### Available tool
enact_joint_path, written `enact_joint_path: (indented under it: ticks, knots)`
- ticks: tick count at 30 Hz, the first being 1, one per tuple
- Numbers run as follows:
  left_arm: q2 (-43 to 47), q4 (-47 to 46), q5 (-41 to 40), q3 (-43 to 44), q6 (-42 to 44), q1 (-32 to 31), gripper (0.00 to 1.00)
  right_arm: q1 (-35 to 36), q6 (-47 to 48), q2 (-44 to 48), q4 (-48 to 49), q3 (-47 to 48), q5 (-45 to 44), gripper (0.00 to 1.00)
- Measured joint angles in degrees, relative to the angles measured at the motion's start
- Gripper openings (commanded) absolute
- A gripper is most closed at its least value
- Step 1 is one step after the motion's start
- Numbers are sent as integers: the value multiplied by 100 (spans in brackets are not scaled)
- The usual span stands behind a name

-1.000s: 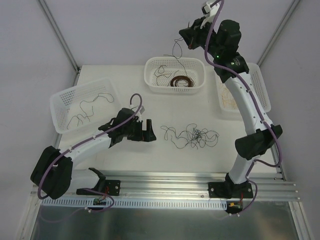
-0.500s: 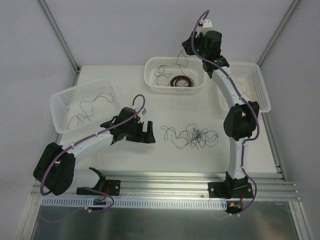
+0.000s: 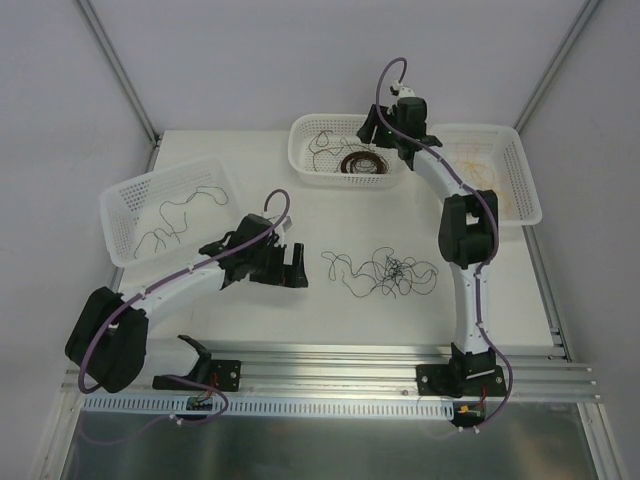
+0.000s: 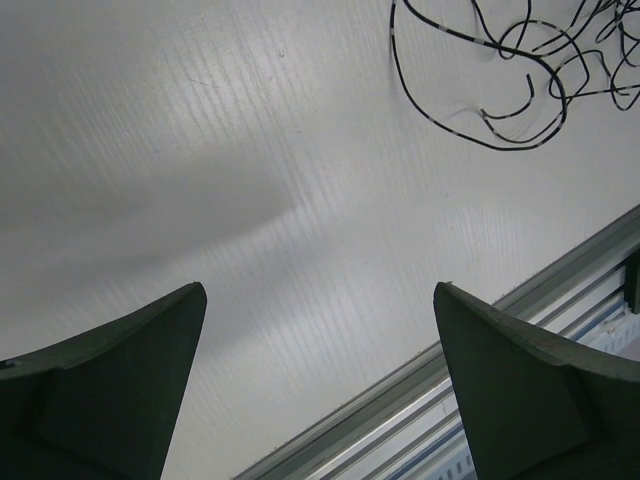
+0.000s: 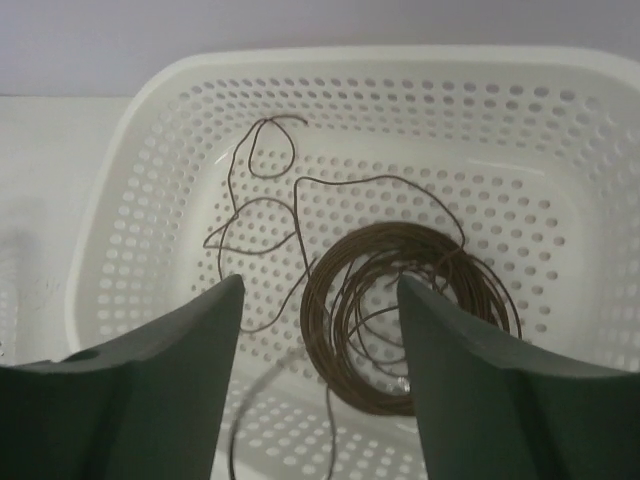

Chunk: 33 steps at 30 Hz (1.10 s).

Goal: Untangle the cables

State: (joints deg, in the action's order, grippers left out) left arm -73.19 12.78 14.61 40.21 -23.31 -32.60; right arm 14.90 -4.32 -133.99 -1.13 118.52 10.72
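A loose tangle of thin dark cables [image 3: 385, 272] lies on the white table between the two arms. Its left loops show at the top right of the left wrist view [image 4: 500, 70]. My left gripper [image 3: 297, 268] hovers low just left of the tangle, open with nothing between its fingers [image 4: 318, 290]. My right gripper [image 3: 372, 128] hangs over the middle basket [image 3: 300, 160], open and holding nothing [image 5: 320, 282]. Under it lie a brown coil of cable [image 5: 410, 320] and a loose brown strand [image 5: 265, 210]. A blurred strand [image 5: 245, 400] hangs just below the jaws.
A white perforated basket [image 3: 120, 205] at the left holds a few dark strands [image 3: 170, 225]. Another basket [image 3: 525, 190] at the right holds yellow-tan strands [image 3: 480, 190]. The metal rail [image 4: 560, 270] runs along the table's near edge.
The right arm has come down from high above the table to the middle basket. Its gripper has opened, and the thin strand it carried has dropped in. The left arm has barely moved.
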Motion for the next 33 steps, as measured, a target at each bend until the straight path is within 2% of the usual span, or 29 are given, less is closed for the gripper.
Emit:
enact_joint_path:
  ticks: [6, 17, 24, 33]
  knots:
    - [-258, 4, 46, 341, 0, 0, 99, -4, 28, 929, -437, -870, 131, 79]
    - [-348, 13, 164, 831, -120, 0, 99, -20, 267, 3606, -1290, -2087, 389, 82]
    - [-535, 7, 118, 1187, -557, 0, 95, -4, 136, 5252, -1679, -3995, 682, 82]
    - [-1587, -9, 175, 1873, -1209, -155, 84, 417, 116, 6356, -2291, -6107, 632, 83]
